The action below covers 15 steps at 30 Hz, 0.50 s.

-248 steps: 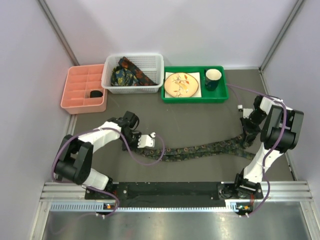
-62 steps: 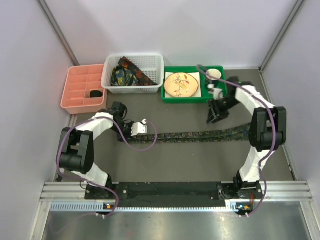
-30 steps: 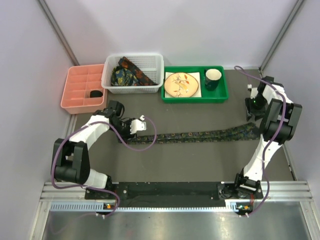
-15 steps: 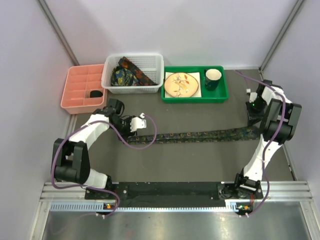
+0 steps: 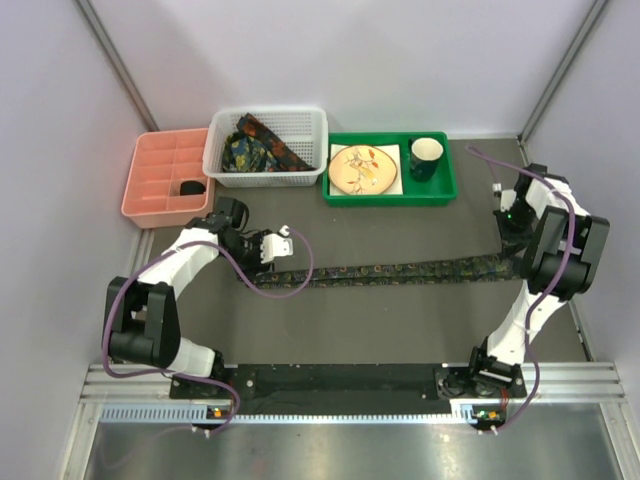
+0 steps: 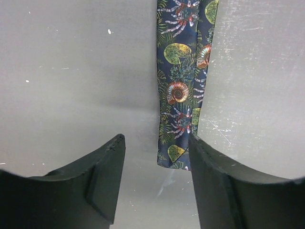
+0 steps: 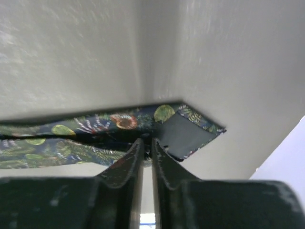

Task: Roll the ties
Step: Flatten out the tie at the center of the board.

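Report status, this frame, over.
Left end effector open over tie narrow end. Right end effector nearly shut at wide end, grip unclear. Tie stretched out, unrolled.

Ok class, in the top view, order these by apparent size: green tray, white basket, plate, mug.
1. green tray and white basket: too alike to rank
2. plate
3. mug

Bright light, soft shadows, glare on table (image 6: 257,57), right wrist view perhaps motion-blurred

Left gripper (image 6: 156,141) spread apart, pointing down, right gripper (image 7: 147,141) pinched nearly closed
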Each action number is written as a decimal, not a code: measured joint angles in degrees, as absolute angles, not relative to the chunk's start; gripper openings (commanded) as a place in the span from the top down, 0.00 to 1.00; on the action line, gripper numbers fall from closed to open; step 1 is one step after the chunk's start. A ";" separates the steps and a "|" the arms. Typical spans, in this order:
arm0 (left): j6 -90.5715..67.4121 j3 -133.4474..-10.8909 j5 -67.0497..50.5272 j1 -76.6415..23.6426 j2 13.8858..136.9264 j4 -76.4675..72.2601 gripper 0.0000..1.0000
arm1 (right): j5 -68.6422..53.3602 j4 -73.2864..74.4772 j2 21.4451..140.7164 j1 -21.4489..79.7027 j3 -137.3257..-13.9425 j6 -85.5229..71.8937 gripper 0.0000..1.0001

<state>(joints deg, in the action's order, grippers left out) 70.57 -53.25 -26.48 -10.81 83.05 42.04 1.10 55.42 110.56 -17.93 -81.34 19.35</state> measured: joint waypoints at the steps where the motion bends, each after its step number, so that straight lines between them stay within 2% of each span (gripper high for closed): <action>1: 70.54 -53.25 -26.39 -10.81 83.05 42.04 0.35 | 1.65 55.29 110.50 -17.93 -80.88 19.53 0.83; 2: 70.39 -53.25 -26.30 -10.81 83.02 42.02 0.34 | 2.15 55.09 110.50 -17.93 -80.44 19.59 0.74; 5: 69.36 -53.25 -26.06 -10.79 83.02 41.85 0.30 | 3.42 54.83 110.52 -18.02 -80.38 19.86 0.63; 11: 69.12 -53.71 -27.44 -7.01 83.05 43.07 0.26 | 2.55 55.81 110.54 -18.20 -86.46 19.66 0.53; 15: 72.25 -53.76 -28.01 -4.12 83.02 44.82 0.26 | -7.18 57.23 110.15 -17.15 -93.54 18.11 0.53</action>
<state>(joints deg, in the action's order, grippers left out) 72.25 -53.76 -28.01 -4.12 83.02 44.82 -7.18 57.23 110.15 -17.15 -93.54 18.11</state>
